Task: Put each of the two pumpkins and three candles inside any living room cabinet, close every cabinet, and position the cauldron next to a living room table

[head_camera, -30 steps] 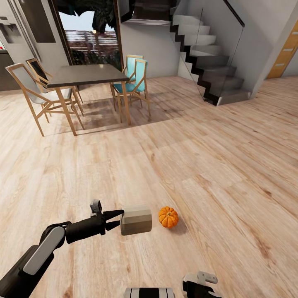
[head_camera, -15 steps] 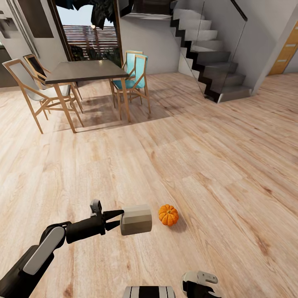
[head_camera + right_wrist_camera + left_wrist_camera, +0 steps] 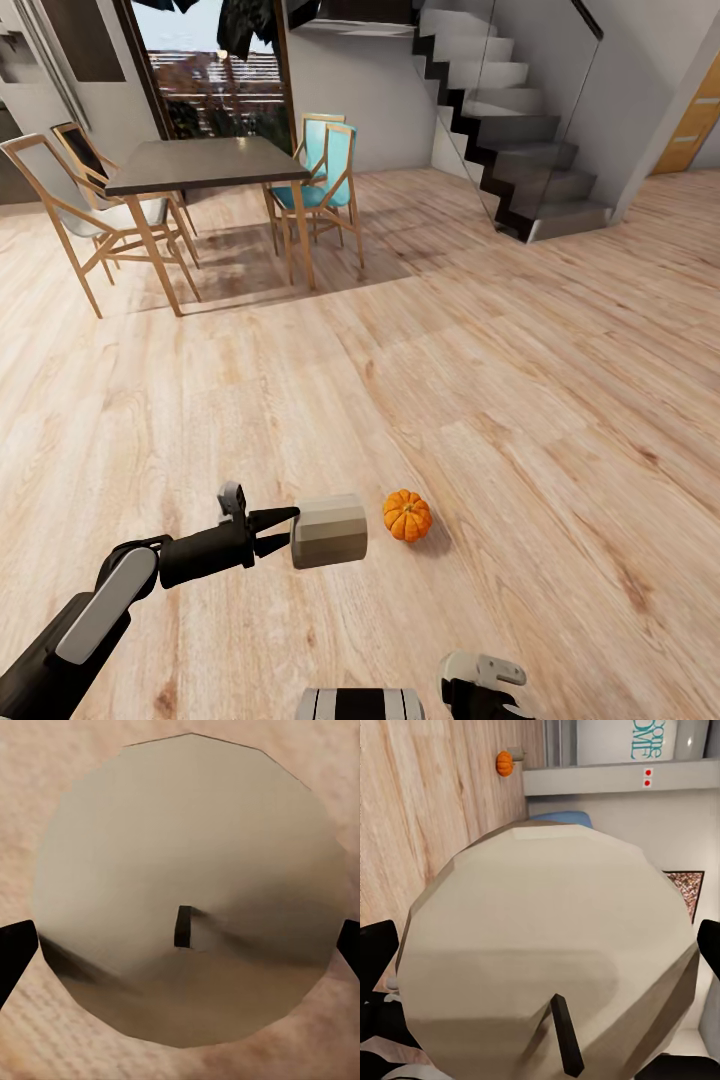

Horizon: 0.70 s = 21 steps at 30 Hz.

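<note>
Open wood floor (image 3: 520, 400) around pumpkin (image 3: 407, 515); held candle (image 3: 329, 531) just beside it.

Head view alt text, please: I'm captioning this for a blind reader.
The robot's left gripper holds a squat beige cylindrical candle above a pale wood-plank floor, with a small orange pumpkin on the floor just beyond it. Farther back stand a dark-topped dining table with wooden chairs and a grey staircase.

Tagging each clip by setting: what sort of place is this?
Likely an open-plan home, a dining and living area: a dark-topped dining table with wooden-framed chairs, a grey staircase with glass balustrade, and light wood plank flooring.
</note>
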{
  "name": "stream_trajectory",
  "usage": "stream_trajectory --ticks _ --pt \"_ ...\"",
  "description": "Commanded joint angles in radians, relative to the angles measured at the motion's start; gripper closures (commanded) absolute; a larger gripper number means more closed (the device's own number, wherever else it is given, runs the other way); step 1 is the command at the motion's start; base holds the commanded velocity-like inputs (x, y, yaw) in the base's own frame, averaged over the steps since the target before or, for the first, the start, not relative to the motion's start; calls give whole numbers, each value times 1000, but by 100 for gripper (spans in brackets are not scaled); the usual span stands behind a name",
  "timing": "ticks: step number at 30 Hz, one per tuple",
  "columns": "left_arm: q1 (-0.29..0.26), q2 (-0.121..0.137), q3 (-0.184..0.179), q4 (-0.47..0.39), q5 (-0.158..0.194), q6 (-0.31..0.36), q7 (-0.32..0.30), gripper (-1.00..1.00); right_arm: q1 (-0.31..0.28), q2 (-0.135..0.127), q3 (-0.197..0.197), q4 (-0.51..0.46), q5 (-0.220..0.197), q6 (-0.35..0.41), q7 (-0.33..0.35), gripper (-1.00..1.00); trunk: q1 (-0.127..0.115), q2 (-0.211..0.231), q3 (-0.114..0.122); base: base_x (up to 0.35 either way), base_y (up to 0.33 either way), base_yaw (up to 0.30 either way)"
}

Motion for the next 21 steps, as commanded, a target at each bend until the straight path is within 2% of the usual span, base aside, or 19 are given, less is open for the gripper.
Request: stream_trajectory --ticks 1,11,21 --pt "-1 1 -1 0 1 3 -4 100 0 0 8 0 -9 -3 -6 -100 0 0 -1 0 0 0" --pt "0 1 -1 0 1 3 -4 100 0 0 8 0 -9 -3 -6 -100 0 0 -1 1 0 0" --pt "-1 0 -1 0 1 3 -3 100 0 0 8 0 -9 -3 -6 -100 0 0 -1 79 0 0"
